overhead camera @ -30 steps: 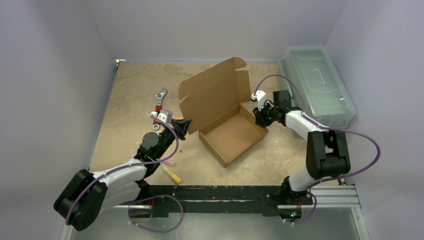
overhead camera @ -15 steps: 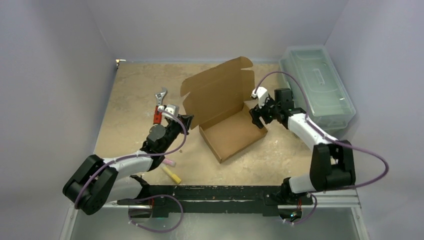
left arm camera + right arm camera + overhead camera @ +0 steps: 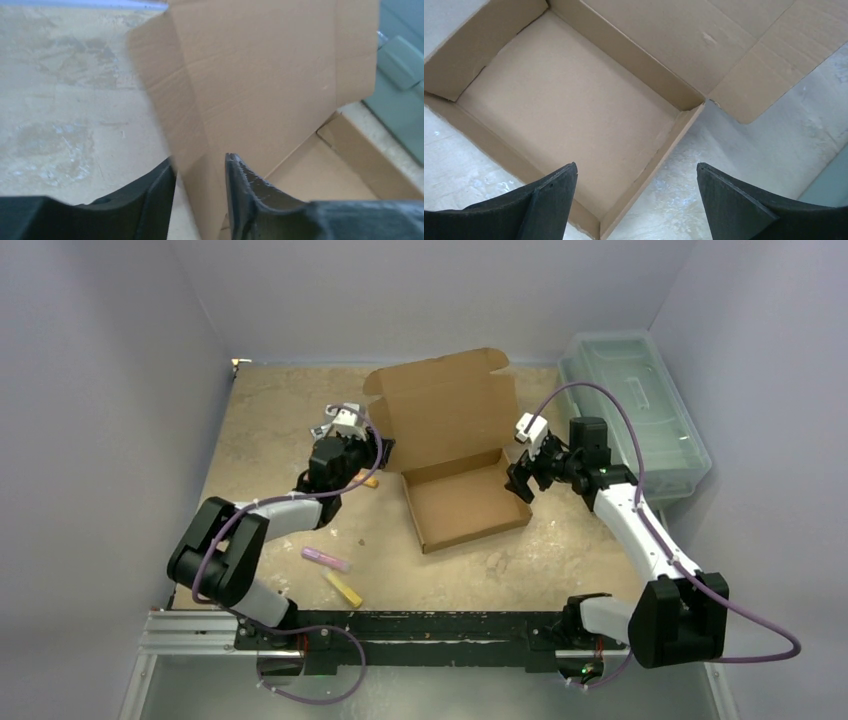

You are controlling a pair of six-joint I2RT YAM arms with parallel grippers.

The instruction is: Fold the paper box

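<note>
- Standing in the middle of the top view, the box (image 3: 462, 505) rested on the surface (image 3: 270, 430) with its tray toward the bottom of the frame and its lid (image 3: 445, 410) raised behind it.
- The tray looked finished. The right wrist view showed upright walls along the sides in view and a bare floor inside.
- The lid was not closed. It stood up and leaned slightly toward the top of the frame, with its front tab and side flaps unfolded.
- The left hand (image 3: 372, 452) sat at the lid's left edge. Its fingers (image 3: 250, 190) were narrowly parted with the side flap (image 3: 155, 85) between them, and they did not appear to pinch it.
- The right hand (image 3: 520, 480) hovered just right of the tray's right wall. Its jaws were spread wide and held nothing.
- A pale-green bin (image 3: 640, 410) lay at the upper right, well apart from the box.
- By my reading, the task was past its midpoint, with the base formed and only the closing steps remaining.
- What remained, as I judged it, was to turn in the lid's side flaps, bring the lid down over the tray, and tuck the front tab inside the front wall.
- Both hands were placed at the sides of the box, which suited steadying it for that closing.
</note>
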